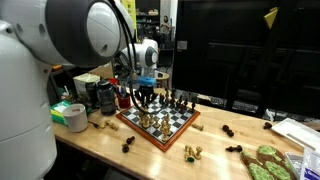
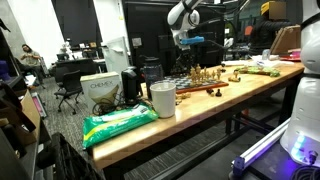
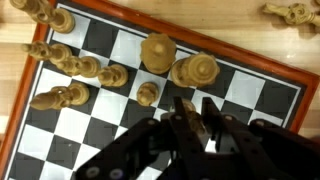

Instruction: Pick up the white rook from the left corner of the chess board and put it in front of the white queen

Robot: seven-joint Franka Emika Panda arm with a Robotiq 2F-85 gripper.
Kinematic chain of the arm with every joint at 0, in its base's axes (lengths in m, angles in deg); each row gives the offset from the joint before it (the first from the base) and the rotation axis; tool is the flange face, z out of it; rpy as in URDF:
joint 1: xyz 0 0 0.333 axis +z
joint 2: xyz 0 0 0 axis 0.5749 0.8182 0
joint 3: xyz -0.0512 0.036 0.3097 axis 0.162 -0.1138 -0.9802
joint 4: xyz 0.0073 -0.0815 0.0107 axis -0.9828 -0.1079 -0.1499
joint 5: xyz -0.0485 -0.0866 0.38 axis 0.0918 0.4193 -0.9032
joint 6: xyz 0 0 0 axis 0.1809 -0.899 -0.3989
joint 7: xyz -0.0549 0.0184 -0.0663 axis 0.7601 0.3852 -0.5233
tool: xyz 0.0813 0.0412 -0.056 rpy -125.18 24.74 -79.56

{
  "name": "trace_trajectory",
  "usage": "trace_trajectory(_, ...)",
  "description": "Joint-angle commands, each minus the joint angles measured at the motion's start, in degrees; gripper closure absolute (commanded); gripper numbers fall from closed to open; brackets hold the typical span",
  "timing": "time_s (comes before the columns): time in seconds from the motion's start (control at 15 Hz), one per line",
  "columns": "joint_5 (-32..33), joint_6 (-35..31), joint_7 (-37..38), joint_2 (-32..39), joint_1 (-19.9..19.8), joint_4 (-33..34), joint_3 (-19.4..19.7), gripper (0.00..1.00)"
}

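Note:
The chessboard point(image 3: 60, 140) lies below my gripper in the wrist view, and shows in both exterior views point(image 1: 172, 128) point(image 2: 190, 88). My gripper point(image 3: 196, 125) is shut on a small tan piece, the white rook point(image 3: 193, 119), which is mostly hidden between the fingers. Two large light pieces point(image 3: 157, 52) point(image 3: 195, 70) stand side by side just beyond the fingertips; I cannot tell which is the queen. A small pawn point(image 3: 147, 94) stands left of the fingers. In an exterior view the gripper point(image 1: 144, 97) hangs over the board's near left part.
More light pieces point(image 3: 75, 66) cluster at the board's left. Loose pieces point(image 1: 228, 130) lie off the board point(image 3: 290, 12) point(image 1: 192, 152). A red cup point(image 1: 70, 115) and dark cans point(image 1: 104, 97) stand beside the board. A white cup point(image 2: 162, 99) and a green bag point(image 2: 118, 125) sit on the table.

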Motion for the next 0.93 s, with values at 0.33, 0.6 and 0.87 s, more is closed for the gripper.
trace_trajectory(0.33,-2.9,-1.1,0.5,-2.8,-0.6,-4.7,0.2,0.94)
trace_trajectory(0.6,-3.2,-2.5,-0.2,-2.5,-0.5,-5.2,0.1,0.94)
trace_trajectory(0.87,-2.7,-3.4,-0.6,-2.3,-0.4,-5.5,0.1,0.94)
